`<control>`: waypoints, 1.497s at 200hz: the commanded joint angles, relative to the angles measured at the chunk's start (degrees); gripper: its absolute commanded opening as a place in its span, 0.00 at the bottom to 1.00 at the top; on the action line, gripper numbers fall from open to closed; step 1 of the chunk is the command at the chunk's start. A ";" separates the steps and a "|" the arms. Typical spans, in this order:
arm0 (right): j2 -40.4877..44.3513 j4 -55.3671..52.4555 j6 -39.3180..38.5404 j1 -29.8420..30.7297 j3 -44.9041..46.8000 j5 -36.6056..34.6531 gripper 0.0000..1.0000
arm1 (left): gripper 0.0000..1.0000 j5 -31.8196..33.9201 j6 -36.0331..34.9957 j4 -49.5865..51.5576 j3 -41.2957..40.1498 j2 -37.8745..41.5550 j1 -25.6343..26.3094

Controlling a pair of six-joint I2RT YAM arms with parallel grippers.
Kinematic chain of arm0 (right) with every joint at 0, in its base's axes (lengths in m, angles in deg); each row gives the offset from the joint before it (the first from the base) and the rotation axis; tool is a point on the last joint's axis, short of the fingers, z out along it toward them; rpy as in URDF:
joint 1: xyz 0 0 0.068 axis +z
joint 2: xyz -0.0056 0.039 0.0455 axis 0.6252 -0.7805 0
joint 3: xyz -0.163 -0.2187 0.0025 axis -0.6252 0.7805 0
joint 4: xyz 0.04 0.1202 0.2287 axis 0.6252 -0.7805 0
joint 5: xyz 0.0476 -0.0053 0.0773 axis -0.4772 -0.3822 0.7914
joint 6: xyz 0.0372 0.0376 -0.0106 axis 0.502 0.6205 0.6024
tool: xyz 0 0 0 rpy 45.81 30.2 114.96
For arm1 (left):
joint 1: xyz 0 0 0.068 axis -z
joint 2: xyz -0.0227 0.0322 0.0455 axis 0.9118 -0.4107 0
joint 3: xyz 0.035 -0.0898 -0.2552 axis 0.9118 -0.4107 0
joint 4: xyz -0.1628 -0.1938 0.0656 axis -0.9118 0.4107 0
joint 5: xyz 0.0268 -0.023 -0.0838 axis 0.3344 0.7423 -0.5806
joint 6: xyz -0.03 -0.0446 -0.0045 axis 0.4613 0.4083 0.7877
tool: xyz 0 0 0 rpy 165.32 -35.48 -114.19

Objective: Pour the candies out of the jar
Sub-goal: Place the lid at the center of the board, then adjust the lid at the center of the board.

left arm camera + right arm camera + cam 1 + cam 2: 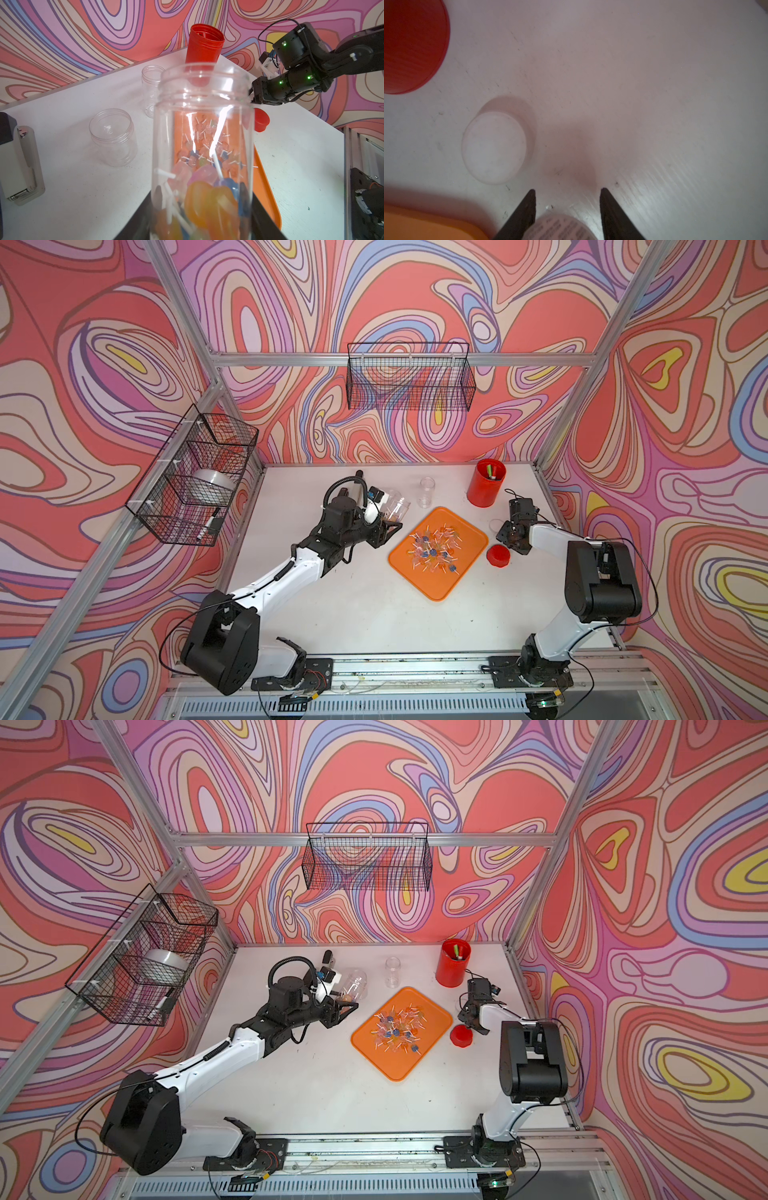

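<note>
White counter (353,614), swirled walls (415,294): the left end effector (388,526) pinches one clear jar (397,508), tilted beside the single orange tray (440,593) that catches the candies (434,549) — a heap there (too many to count), several more at the jar's base. Two empty clear jars (113,137) stand aside. A red lid (498,556) and a white lid (494,147) lie by the right end effector (568,190) — jaws apart around something round; whether it grips, I cannot tell.

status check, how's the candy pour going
Left gripper shut on the jar, tilted beside the tray. Right gripper around something round, grip unclear. Most candies on the tray, some inside the jar. Nothing between them.
</note>
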 commanded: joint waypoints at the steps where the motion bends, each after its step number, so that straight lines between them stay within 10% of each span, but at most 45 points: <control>1: -1.31 -2.66 -0.50 -0.38 -1.33 0.50 0.54 | 0.00 -1.11 -0.65 -1.05 1.81 0.15 -0.24; 146: 7.99 -7.39 -5.22 -0.38 -8.04 -0.25 0.84 | 0.00 -1.29 -0.59 1.35 3.94 -0.21 -0.28; 299: 21.55 -19.36 0.94 -0.38 1.85 10.52 0.82 | 0.00 -2.08 0.25 0.23 3.19 -0.56 -0.28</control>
